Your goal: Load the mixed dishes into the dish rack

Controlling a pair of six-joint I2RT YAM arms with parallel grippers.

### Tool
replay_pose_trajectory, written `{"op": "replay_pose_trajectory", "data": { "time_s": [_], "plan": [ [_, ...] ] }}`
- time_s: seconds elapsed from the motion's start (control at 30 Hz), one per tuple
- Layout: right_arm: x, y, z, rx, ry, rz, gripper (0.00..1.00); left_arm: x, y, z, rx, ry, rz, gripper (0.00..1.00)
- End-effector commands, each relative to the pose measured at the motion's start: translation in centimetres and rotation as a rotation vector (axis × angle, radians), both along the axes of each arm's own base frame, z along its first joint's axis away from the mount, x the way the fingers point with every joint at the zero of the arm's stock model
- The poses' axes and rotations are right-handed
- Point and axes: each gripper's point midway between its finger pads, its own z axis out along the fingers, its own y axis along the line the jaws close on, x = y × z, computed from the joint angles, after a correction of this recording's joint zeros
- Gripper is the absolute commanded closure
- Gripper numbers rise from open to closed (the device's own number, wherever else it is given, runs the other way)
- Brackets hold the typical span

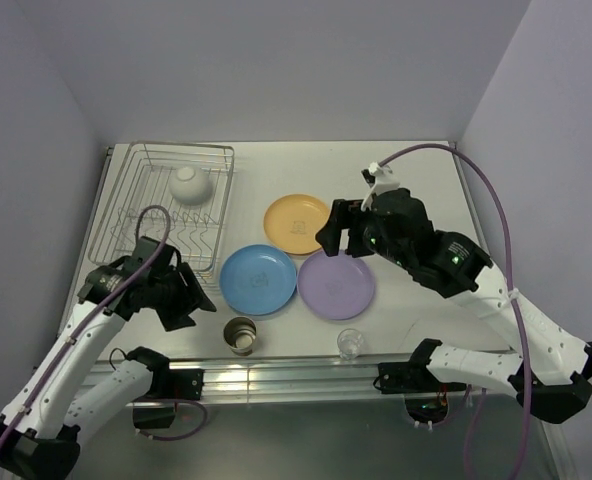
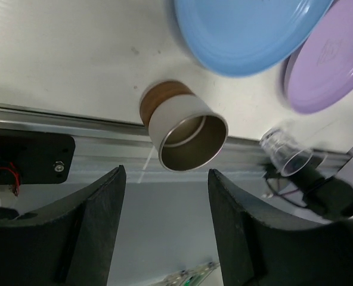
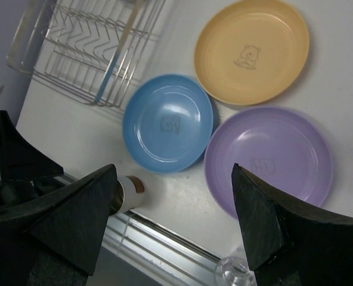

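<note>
The silver wire dish rack point(image 1: 166, 205) stands at the far left with the white bowl point(image 1: 191, 185) upside down in it. The yellow-orange plate point(image 1: 296, 223), blue plate point(image 1: 258, 280) and purple plate point(image 1: 336, 284) lie flat on the table. The cream cup point(image 1: 241, 335) and clear glass point(image 1: 350, 343) stand near the front edge. My left gripper point(image 1: 191, 312) is open and empty, just left of the cup point(image 2: 182, 134). My right gripper point(image 1: 341, 245) is open and empty, hovering above the purple plate point(image 3: 269, 158) and the yellow-orange plate point(image 3: 251, 50).
An aluminium rail point(image 1: 296, 372) runs along the table's near edge just in front of the cup and glass. Walls close in the left, back and right sides. The rack's near corner point(image 3: 87, 47) lies close to the blue plate point(image 3: 167, 122).
</note>
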Motion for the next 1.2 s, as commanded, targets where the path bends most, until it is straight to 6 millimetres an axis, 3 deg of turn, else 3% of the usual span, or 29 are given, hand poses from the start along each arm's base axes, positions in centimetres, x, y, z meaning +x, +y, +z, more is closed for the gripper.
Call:
{"op": "replay_pose_trajectory", "data": {
  "time_s": [0.0, 0.23, 0.43, 0.67, 0.77, 0.8, 0.83, 0.93, 0.97, 1.03, 1.07, 1.17],
  "plan": [
    [-1.5, -1.9, -0.2, 0.009, 0.012, -0.022, 0.15, 0.4, -1.8, -0.9, -0.031, -0.035, -0.028, 0.37],
    [-2.3, -3.3, -0.8, -0.012, -0.002, -0.030, 0.15, -2.0, -6.4, -4.0, 0.082, 0.036, -0.174, 0.34],
    [-2.6, -3.8, 0.3, -0.012, -0.031, -0.022, 0.15, -2.8, -6.1, -5.6, 0.098, 0.075, -0.126, 0.34],
    [-3.3, -3.7, -1.1, -0.015, -0.002, 0.008, 0.15, -2.5, -6.2, -8.1, 0.134, 0.101, -0.114, 0.38],
    [-3.8, -2.8, -1.2, -0.006, 0.019, 0.057, 0.16, -2.3, -6.9, -9.0, 0.131, 0.116, -0.132, 0.49],
    [-4.0, -2.5, -1.2, -0.009, 0.023, 0.080, 0.16, -2.1, -7.3, -9.0, 0.123, 0.110, -0.141, 0.65],
    [-3.9, -2.0, -1.0, -0.009, 0.035, 0.100, 0.16, -2.1, -7.6, -9.0, 0.114, 0.112, -0.146, 0.73],
    [-4.3, -0.5, -1.4, -0.030, 0.109, 0.166, 0.15, -1.7, -8.5, -8.1, 0.087, 0.102, -0.164, 0.98],
    [-5.6, 0.5, -1.7, -0.022, 0.168, 0.251, 0.15, -1.2, -9.2, -6.9, 0.056, 0.079, -0.165, 1.00],
    [-5.7, 1.6, -1.7, -0.016, 0.232, 0.297, 0.15, -1.0, -9.7, -5.2, 0.017, 0.060, -0.166, 1.00],
    [-6.8, 2.5, -1.5, 0.021, 0.277, 0.361, 0.15, -0.4, -10.5, -3.2, -0.028, 0.020, -0.164, 1.00],
    [-7.1, 4.2, -0.3, 0.156, 0.334, 0.437, 0.15, 0.8, -11.9, 1.5, -0.161, -0.049, -0.162, 1.00]
  ]
}}
